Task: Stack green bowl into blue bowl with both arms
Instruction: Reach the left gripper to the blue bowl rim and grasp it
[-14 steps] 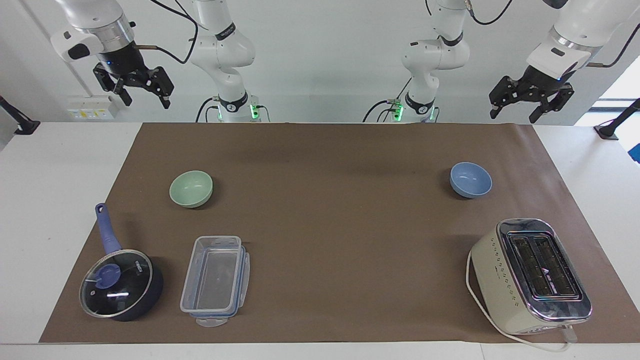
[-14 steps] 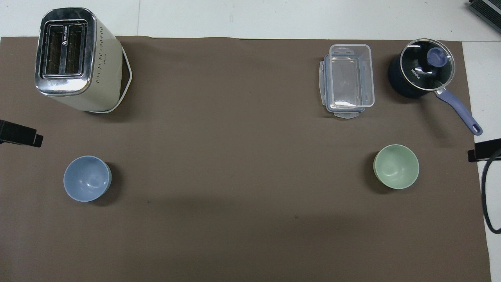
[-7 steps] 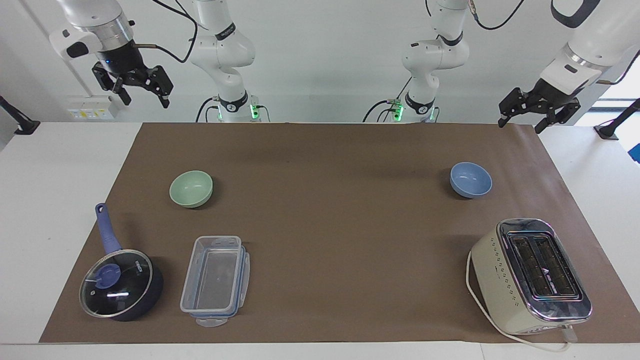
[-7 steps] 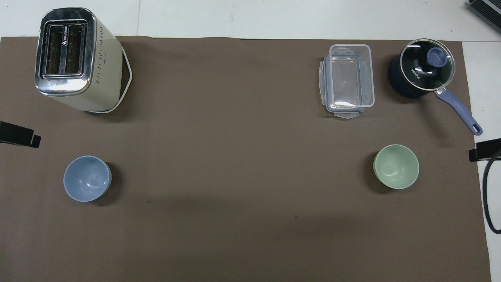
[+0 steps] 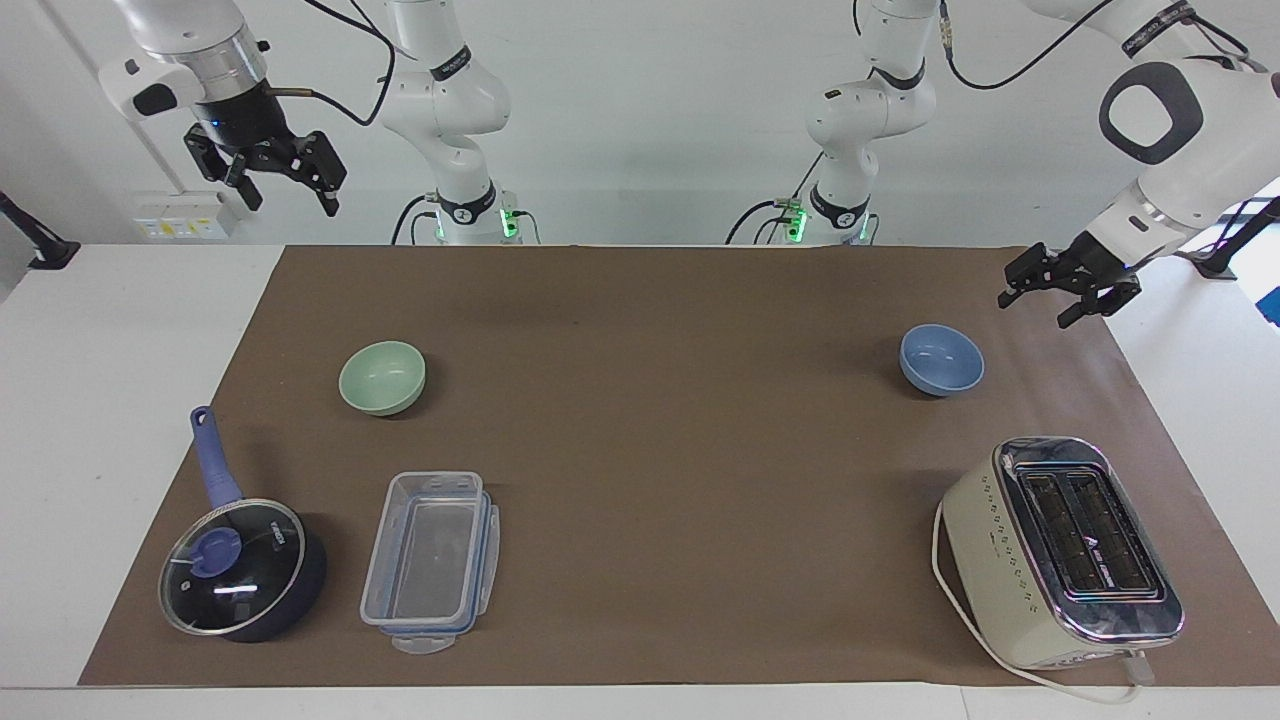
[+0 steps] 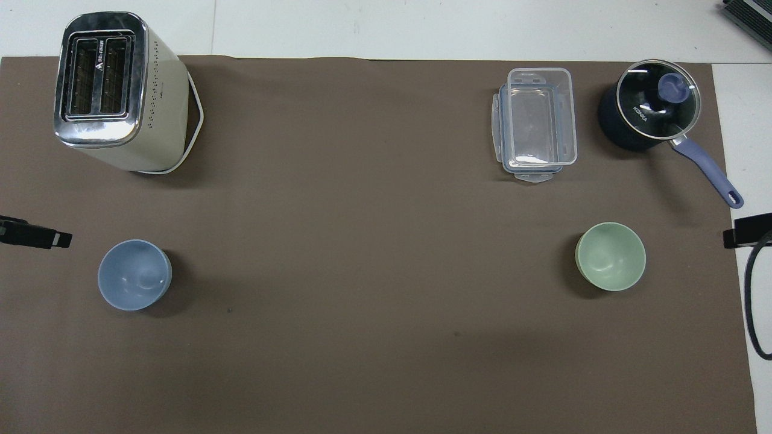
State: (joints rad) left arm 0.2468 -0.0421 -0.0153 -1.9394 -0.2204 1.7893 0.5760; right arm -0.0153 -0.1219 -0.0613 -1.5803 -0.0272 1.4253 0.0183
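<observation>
Evidently nothing is being held yet: the left gripper (image 5: 1066, 290) is being carried low with its fingers spread, empty, over the mat's edge at the left arm's end of the table, with the blue bowl (image 5: 941, 359) sitting upright on the brown mat (image 5: 660, 400) just below it and toward the table's middle, apart from it, presumably so that the bowl's rim can be approached from the side. The right gripper (image 5: 268, 170) is being kept high, also spread and empty, with the green bowl (image 5: 382, 377) lying well below it on the mat, untouched. The two bowls are being left well apart, one at each arm's end, which is likely why both arms are needed. The toaster (image 5: 1065, 550), the clear lunch box (image 5: 430, 560) and the lidded saucepan (image 5: 240, 565) are standing well clear of either gripper.
</observation>
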